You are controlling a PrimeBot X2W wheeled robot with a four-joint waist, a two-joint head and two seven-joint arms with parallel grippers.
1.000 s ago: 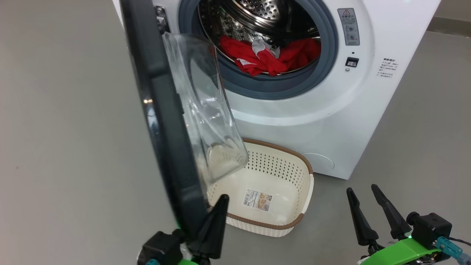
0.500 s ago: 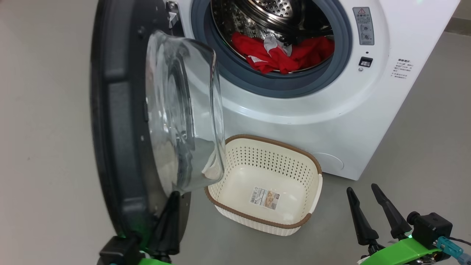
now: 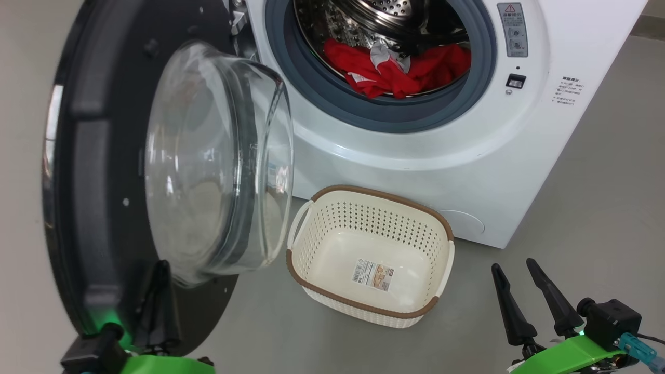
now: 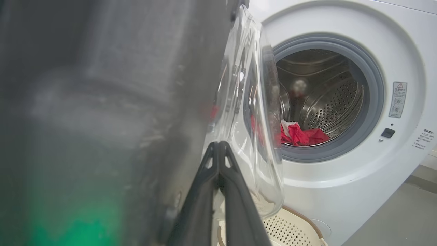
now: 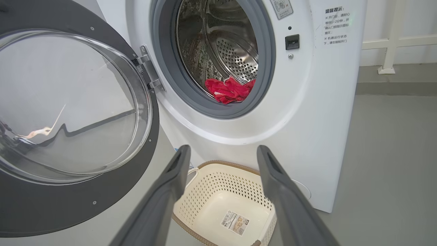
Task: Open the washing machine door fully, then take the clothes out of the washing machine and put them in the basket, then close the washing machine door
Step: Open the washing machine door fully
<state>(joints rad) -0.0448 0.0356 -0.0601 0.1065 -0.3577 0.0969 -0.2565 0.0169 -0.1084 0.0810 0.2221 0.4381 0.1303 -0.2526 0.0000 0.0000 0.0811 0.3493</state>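
Against the washing machine door (image 3: 98, 156), the left gripper (image 4: 218, 146) pushes, fingers pinched together, empty. Next, the spread, empty right gripper (image 3: 513, 266) should reach the clothes (image 3: 415, 72).

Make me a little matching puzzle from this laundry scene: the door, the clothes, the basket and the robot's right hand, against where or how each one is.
Things:
1. washing machine door
2. clothes
3. basket
4. right hand

States:
A. empty, standing on the floor
B. fingers apart, holding nothing
C. swung out on its hinge
D. lying in the drum

Pairs: 1-C, 2-D, 3-A, 4-B
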